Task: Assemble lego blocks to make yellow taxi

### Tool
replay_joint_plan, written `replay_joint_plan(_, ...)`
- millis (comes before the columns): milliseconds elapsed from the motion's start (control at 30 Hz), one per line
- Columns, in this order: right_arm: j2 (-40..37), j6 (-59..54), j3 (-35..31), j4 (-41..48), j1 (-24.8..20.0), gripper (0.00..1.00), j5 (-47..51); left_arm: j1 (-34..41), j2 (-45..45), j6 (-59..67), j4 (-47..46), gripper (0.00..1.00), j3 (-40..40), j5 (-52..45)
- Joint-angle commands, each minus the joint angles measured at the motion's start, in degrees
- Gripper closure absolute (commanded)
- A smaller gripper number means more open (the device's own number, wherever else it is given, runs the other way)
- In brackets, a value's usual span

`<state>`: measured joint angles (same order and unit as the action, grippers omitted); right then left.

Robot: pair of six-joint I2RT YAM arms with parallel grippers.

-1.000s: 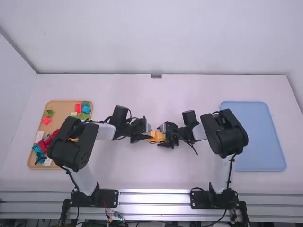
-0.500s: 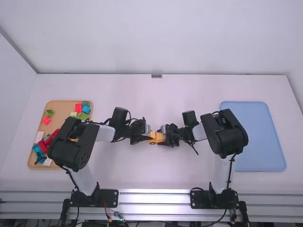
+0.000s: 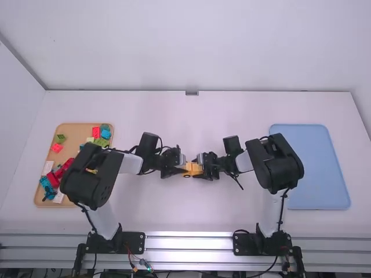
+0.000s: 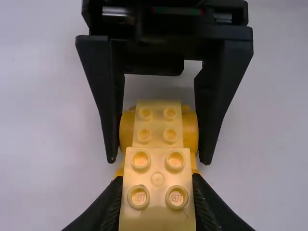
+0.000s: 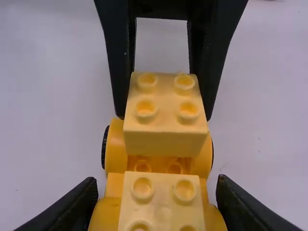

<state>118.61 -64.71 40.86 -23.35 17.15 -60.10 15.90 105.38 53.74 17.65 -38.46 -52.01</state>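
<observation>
Left gripper [image 4: 157,181]: centre of the frame in the high view; fingers closed to a block's width, pinching the held block [image 4: 158,216] by its two sides.
Held block: pale yellow, four studs upward; middle of the right wrist view, over a studded part of the wheeled base [image 5: 115,144]. Whether its underside has engaged those studs cannot be told from this angle.
Mounted block [image 5: 161,211]: pale yellow, on the base at the end nearer the right gripper [image 5: 157,182].
Right gripper: just right of centre in the high view; fingers apart by the base's width, pinching its rounded sides.
Progress: judged late in assembly. Done, base with one block on top; left, pressing the held block home, then releasing the taxi.
Blue tray [image 3: 313,168]: right of the high view; perhaps meant for the finished taxi.
Wooden tray [image 3: 75,132]: left of the high view, bearing loose blocks [image 3: 57,147] in red, green, blue and white.
</observation>
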Motion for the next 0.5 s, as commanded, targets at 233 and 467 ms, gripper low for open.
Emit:
replay_joint_plan(233,1.0,0.2,0.3,0.3,0.2,0.41,0.1,1.0,2.6,-0.3,0.5,0.89,0.1,-1.1)
replay_joint_plan(467,1.0,-0.2,0.3,0.3,1.8,0.41,0.7,2.6,2.6,-0.4,1.9,0.89,0.0,0.2)
